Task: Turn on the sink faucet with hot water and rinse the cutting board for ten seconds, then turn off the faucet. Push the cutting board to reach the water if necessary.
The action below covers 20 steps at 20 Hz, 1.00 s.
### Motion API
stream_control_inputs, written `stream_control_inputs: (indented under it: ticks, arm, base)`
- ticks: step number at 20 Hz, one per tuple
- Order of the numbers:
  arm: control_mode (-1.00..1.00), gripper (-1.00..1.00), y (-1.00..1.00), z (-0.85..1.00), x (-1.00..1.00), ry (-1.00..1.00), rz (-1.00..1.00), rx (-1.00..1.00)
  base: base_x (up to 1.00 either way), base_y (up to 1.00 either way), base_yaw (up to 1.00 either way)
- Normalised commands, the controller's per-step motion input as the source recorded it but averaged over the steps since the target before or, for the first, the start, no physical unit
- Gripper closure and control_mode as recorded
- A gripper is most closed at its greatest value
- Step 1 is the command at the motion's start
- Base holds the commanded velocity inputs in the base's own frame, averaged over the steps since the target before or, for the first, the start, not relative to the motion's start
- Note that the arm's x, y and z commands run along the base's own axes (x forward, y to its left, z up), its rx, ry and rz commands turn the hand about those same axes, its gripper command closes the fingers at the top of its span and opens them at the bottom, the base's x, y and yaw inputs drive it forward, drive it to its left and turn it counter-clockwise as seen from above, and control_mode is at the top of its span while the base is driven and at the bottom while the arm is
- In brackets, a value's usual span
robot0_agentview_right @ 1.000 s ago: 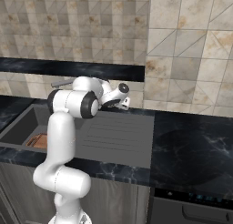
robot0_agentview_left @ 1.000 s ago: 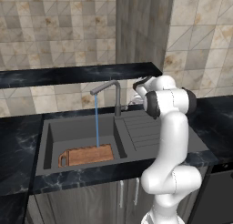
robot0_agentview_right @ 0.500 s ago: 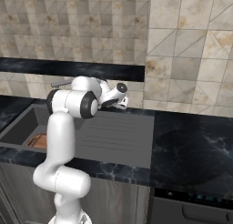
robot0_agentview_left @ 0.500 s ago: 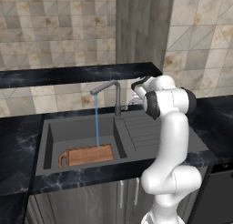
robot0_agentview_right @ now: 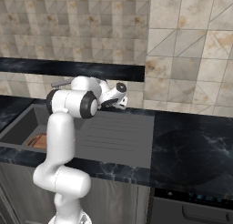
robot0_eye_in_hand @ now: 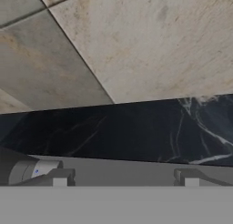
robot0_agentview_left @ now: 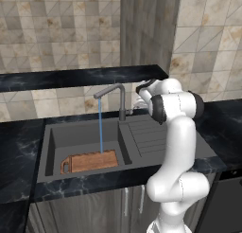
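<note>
1. Black marble countertop [robot0_agentview_left: 16, 151] wraps the whole lower half of the left base view; in the right base view it spreads wide at right [robot0_agentview_right: 191, 145].
2. Dark marble shelf [robot0_agentview_left: 71, 78] runs as a band across the wall, mid-left of the left base view.
3. Beige stone wall tiles [robot0_agentview_right: 182, 41] cover the top of both base views, and up close in the hand view too.
4. Grey cabinet doors [robot0_agentview_left: 94, 210] sit along the bottom.
5. Dark appliance panel [robot0_agentview_right: 191, 207] at lower right of the right base view.

A tall grey metal faucet [robot0_agentview_left: 116, 99] stands upright behind the dark grey matte sink [robot0_agentview_left: 52, 147]. Its thin light-blue water stream [robot0_agentview_left: 100, 128] falls straight onto the flat reddish-brown wooden cutting board [robot0_agentview_left: 92, 161] lying in the basin's front.
</note>
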Motion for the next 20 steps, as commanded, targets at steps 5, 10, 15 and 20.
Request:
stream_control_inputs:
  ticks: [5,10,15,20]
  arm:
    - [-1.0,-1.0,0.33,0.0,0.0,0.0,0.0,0.0]
    - [-1.0,-1.0,0.33,0.0,0.0,0.0,0.0,0.0]
    - [-1.0,-1.0,0.33,0.0,0.0,0.0,0.0,0.0]
    - [-1.0,-1.0,0.37,-0.02,0.0,0.0,0.0,0.0]
  base:
    - [0.0,0.0,0.0]
    - [0.0,0.0,0.0]
    - [0.0,0.0,0.0]
    - [0.0,0.0,0.0]
